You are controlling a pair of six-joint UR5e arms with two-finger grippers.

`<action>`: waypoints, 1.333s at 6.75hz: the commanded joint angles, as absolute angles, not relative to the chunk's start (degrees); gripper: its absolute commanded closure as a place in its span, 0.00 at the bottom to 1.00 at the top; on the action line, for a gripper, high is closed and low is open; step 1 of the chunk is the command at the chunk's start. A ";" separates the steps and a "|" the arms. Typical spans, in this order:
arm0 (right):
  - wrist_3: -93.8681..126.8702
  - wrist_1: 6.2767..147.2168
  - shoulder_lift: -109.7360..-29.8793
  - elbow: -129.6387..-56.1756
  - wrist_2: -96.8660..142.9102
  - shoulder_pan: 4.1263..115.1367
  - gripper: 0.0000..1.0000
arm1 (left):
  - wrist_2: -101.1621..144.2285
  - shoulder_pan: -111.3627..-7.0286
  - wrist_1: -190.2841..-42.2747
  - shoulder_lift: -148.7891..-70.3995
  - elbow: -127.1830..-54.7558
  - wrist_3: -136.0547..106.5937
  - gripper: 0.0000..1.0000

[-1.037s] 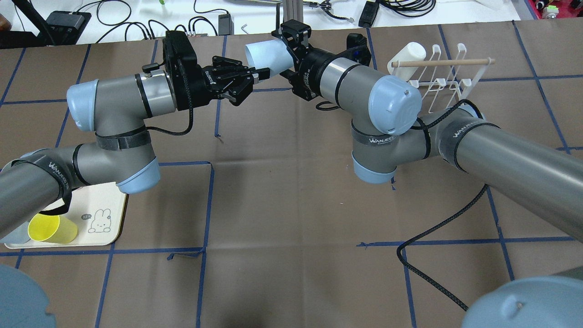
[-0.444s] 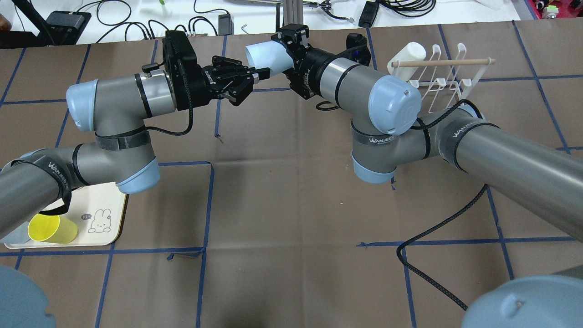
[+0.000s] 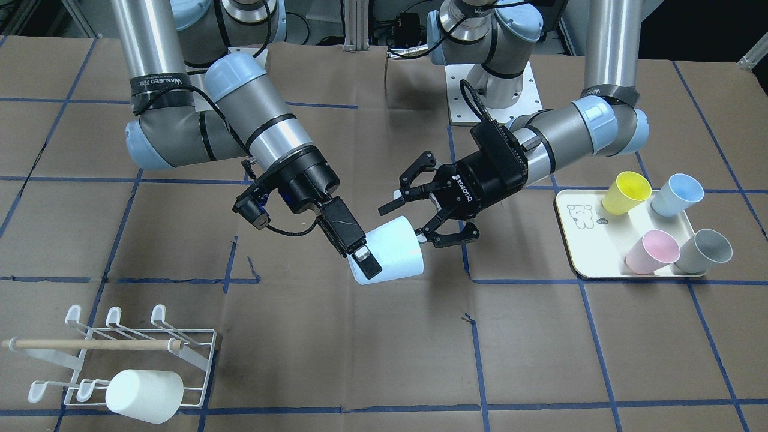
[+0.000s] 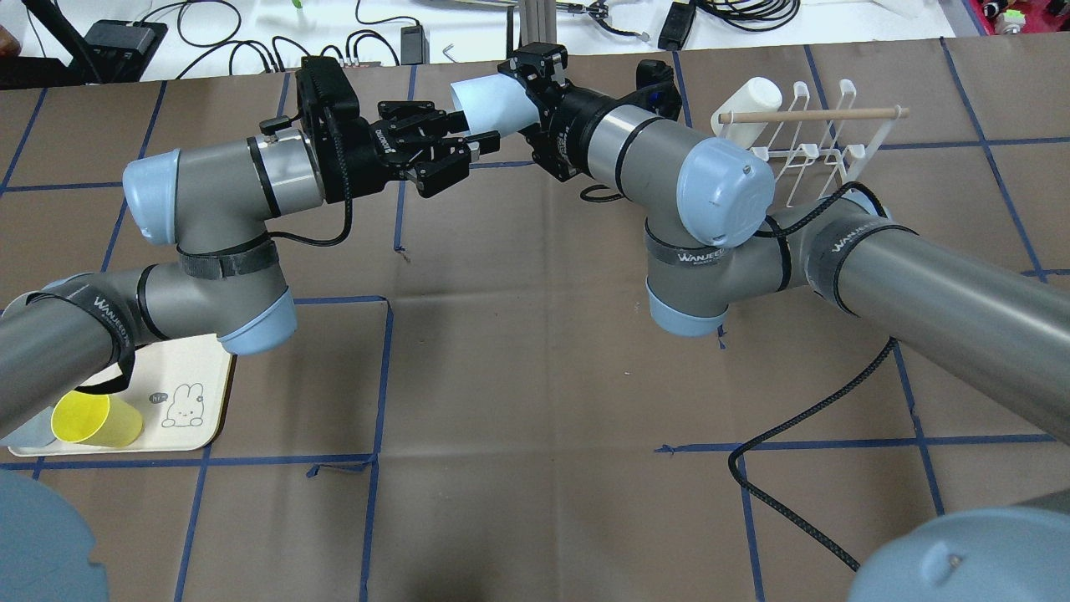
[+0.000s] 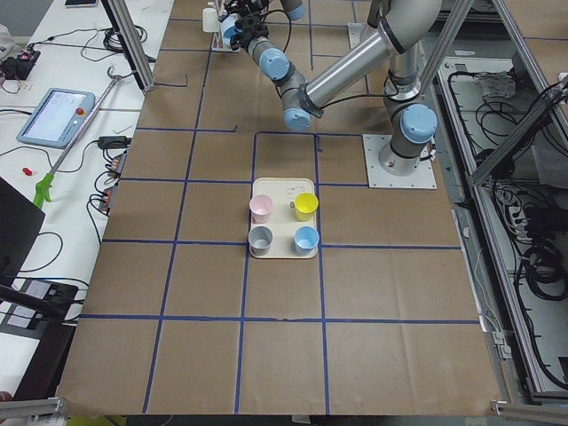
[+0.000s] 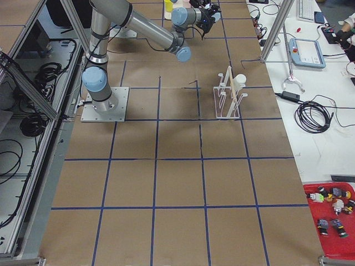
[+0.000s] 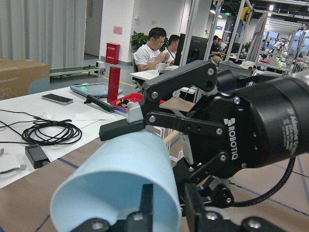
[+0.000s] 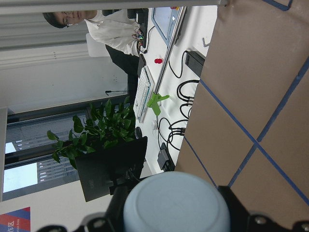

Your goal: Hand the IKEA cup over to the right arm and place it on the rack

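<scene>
The right gripper [image 3: 363,259] pinches the cup [image 3: 393,252] by its base, and the cup lies sideways in the air. Facing it, the left gripper [image 3: 407,225] is partly open, its fingers [image 3: 449,238] flanking the cup's rim without gripping it.

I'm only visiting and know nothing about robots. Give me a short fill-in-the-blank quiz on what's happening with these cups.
The right gripper is shut on the pale blue cup; the left gripper is ___.
The rack bears a lone cup, coloured ___.
The cups on the tray number ___.
Missing words: open; white; four.
</scene>
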State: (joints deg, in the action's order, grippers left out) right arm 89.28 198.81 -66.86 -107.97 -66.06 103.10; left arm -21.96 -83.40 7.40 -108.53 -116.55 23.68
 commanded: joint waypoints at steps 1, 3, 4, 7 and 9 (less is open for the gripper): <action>89.21 198.81 -66.88 -107.93 -66.01 103.10 0.56 | -21.97 -82.80 10.01 -108.37 -116.63 20.22 0.07; 89.03 198.81 -66.71 -107.75 -65.83 102.92 0.58 | -20.66 -77.03 11.60 -108.28 -117.59 19.95 0.04; 88.86 198.81 -66.80 -107.67 -65.57 101.96 0.62 | -18.74 -73.43 11.69 -108.37 -117.51 19.86 0.03; 68.48 198.63 -67.24 -105.56 -65.48 94.33 0.62 | -38.13 -72.94 5.06 -109.16 -111.30 9.73 0.02; 47.66 198.63 -67.32 -105.47 -65.57 89.06 0.62 | -52.54 -77.23 -19.28 -108.03 -101.83 8.88 0.01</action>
State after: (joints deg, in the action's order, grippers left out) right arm 59.87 198.64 -67.28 -105.54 -65.54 92.27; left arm -42.79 -74.72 -5.53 -108.70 -107.07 9.79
